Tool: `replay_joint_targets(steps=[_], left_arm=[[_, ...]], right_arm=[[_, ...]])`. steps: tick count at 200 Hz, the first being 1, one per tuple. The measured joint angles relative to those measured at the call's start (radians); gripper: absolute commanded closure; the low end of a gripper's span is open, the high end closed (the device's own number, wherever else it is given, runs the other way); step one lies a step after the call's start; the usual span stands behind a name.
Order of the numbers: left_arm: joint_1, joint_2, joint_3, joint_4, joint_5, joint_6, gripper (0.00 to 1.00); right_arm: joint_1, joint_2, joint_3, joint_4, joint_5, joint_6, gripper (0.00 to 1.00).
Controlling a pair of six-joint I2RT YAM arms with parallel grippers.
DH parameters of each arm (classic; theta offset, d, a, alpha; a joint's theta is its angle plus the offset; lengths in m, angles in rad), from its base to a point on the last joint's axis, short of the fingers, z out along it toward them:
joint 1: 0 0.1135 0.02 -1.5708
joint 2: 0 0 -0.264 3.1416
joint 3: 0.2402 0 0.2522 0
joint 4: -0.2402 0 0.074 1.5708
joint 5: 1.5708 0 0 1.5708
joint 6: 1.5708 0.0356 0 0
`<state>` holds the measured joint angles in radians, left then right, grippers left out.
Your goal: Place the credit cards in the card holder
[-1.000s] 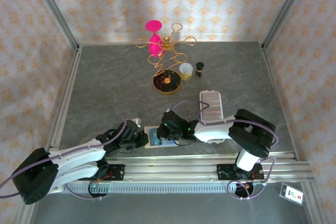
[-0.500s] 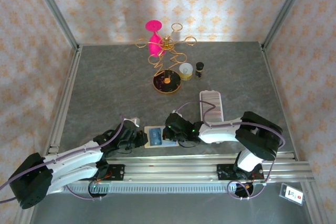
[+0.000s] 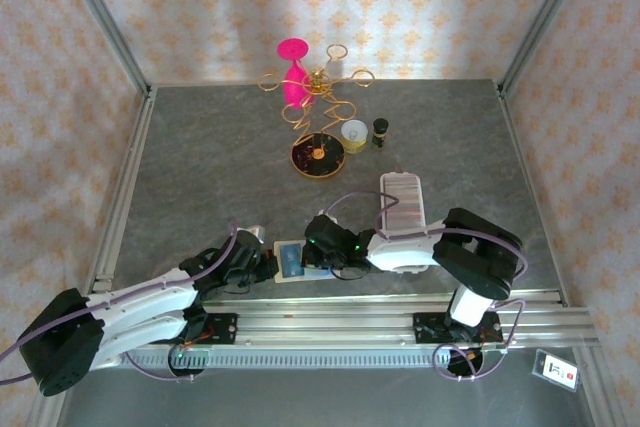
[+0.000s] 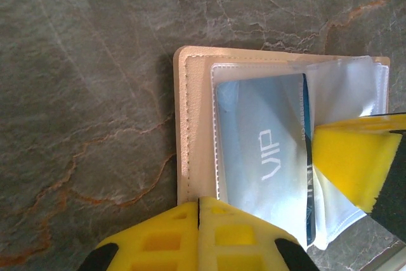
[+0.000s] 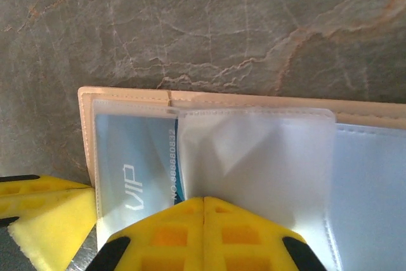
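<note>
The beige card holder (image 3: 290, 263) lies open near the table's front edge. A blue credit card (image 4: 263, 157) marked VIP sits inside a clear sleeve on its left half (image 5: 136, 166). My left gripper (image 4: 200, 204) is shut, its tips resting on the holder's (image 4: 193, 125) left edge beside the card. My right gripper (image 5: 203, 201) is shut too, its tips pressed onto a clear sleeve (image 5: 254, 150) right of the card. From above, the left gripper (image 3: 265, 267) and right gripper (image 3: 318, 252) meet over the holder from either side.
A long white ridged tray (image 3: 402, 202) lies behind the right arm. Farther back stand a gold wire stand (image 3: 320, 97) with a pink glass (image 3: 293, 72), a small cup (image 3: 354, 134) and a dark bottle (image 3: 380, 132). A metal rail (image 3: 380, 312) runs along the near edge.
My left gripper has closed fully at the holder's edge. The right gripper drew back to the right half a second ago and has moved left over the holder again.
</note>
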<state>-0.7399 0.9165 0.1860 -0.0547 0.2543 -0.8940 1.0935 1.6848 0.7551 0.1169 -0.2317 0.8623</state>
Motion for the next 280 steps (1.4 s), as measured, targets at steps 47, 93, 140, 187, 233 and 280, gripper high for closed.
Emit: replay_joint_targets(steps=[47,93,140,187,233,280], left_arm=[[0.000,-0.006,-0.010,0.015,0.001,-0.007,0.97],[0.000,-0.014,-0.011,0.013,0.000,-0.007,0.97],[0.000,-0.019,-0.011,0.007,0.000,-0.007,0.96],[0.000,-0.019,-0.011,0.006,0.000,-0.006,0.97],[0.000,-0.019,-0.011,0.006,0.000,-0.006,0.97],[0.000,-0.019,-0.011,0.006,0.000,-0.006,0.96]], right_arm=[[0.006,0.002,0.018,-0.032,0.008,-0.003,1.00],[0.012,-0.047,0.016,-0.086,0.053,-0.003,0.91],[0.012,-0.159,-0.032,-0.135,0.096,0.006,0.76],[0.012,-0.171,-0.086,-0.162,0.101,0.021,0.70],[0.012,-0.156,-0.084,-0.130,0.089,0.025,0.61],[0.016,-0.127,-0.057,-0.109,0.074,0.027,0.60]])
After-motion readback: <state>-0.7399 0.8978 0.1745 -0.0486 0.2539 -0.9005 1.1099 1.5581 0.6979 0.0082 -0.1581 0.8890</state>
